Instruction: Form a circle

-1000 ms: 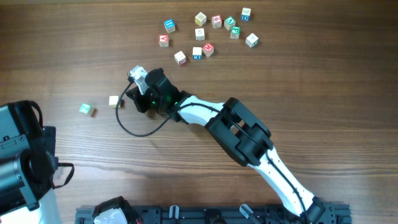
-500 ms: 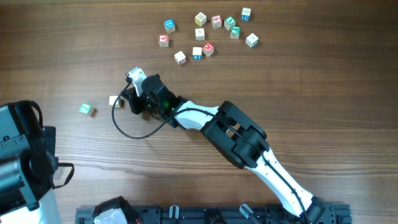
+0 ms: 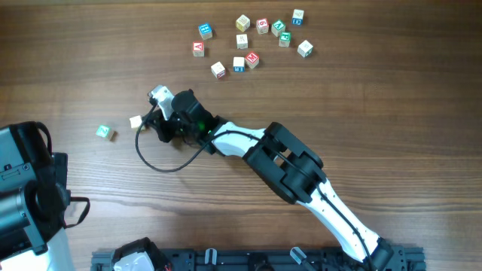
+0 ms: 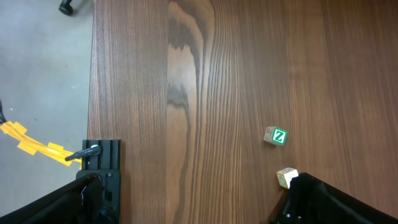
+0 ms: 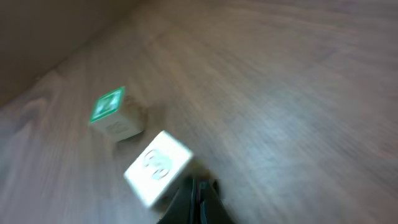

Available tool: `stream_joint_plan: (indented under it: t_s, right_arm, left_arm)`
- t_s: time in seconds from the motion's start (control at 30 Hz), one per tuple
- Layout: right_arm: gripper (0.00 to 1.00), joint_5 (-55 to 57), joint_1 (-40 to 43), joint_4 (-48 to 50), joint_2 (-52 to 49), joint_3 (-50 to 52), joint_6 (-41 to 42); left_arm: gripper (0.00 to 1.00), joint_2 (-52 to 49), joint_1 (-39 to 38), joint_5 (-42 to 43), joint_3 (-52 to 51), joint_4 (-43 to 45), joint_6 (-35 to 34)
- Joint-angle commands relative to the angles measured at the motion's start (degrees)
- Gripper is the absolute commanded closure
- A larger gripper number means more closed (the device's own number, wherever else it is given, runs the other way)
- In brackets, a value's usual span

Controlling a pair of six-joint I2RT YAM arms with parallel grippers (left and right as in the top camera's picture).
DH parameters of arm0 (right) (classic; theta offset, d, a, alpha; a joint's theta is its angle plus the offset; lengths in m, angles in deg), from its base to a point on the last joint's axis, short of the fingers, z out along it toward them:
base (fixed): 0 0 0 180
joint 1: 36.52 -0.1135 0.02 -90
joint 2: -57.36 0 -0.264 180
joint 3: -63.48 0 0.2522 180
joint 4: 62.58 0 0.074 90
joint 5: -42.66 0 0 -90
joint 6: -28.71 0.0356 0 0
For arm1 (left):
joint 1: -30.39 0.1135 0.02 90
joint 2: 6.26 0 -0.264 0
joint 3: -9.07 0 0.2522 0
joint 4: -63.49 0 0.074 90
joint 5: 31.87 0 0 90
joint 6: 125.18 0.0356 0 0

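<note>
Here, the right tool (image 5: 198, 196), pressed together, sits just beside a pale cube (image 5: 158, 168), near the green-faced cube (image 5: 115, 115) on the tabletop (image 5: 298, 74).

Right gripper (image 3: 148, 124) has moved closer to the green-faced cube (image 3: 105, 132) over the last second, most of it in the first half. Its shut tips were short of the pale cube (image 3: 135, 120) on the side away from the green-faced cube; now they're up against that side. The pale cube got nudged slightly toward the green-faced cube and turned, so its edges sit skewed to the table grain instead of square to it. The white camera housing (image 3: 158, 94) on the wrist shifted with the arm toward the green-faced cube. The cable (image 3: 151, 164) loop trailed the same way.
</note>
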Motion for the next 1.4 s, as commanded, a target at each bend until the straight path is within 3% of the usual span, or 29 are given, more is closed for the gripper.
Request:
stream_joint_plan:
  t_s: [0.0,0.27,0.4,0.53,0.9,1.03,1.2,1.37]
  right_arm:
    - [0.96,-9.9,0.9,-0.7,-0.8,-0.2,-0.6]
    - [0.96,-11.3,1.1,-1.0,-0.8,-0.2,-0.9]
    - [0.96,2.3,1.1,-1.2,-0.8,-0.2,-2.2]
    - [0.96,6.1,1.1,1.4,-0.8,-0.2,-6.1]
    - [0.96,6.1,0.6,3.4,-3.4,-3.8,-8.6]
    - [0.96,3.7,-0.7,-1.0,-6.1,-9.7,-8.9]
    - [0.96,4.0,-1.7,-6.9,-6.2,-10.1,-11.6]
    - [0.96,-3.9,-1.7,-7.6,-6.1,-10.3,-10.6]
  left_arm:
    - [0.0,0.0,0.3,-0.3,0.0,0.0,-1.1]
    - [0.0,0.0,0.3,-0.3,0.0,0.0,-1.1]
    - [0.0,0.0,0.3,-0.3,0.0,0.0,-1.1]
    - [0.0,0.0,0.3,-0.3,0.0,0.0,-1.1]
    - [0.0,0.1,0.3,-0.3,0.0,0.0,-1.1]
    - [0.0,0.0,0.3,-0.3,0.0,0.0,-1.1]
    - [0.0,0.0,0.3,-0.3,0.0,0.0,-1.1]
    - [0.0,0.1,0.3,-0.3,0.0,0.0,-1.1]
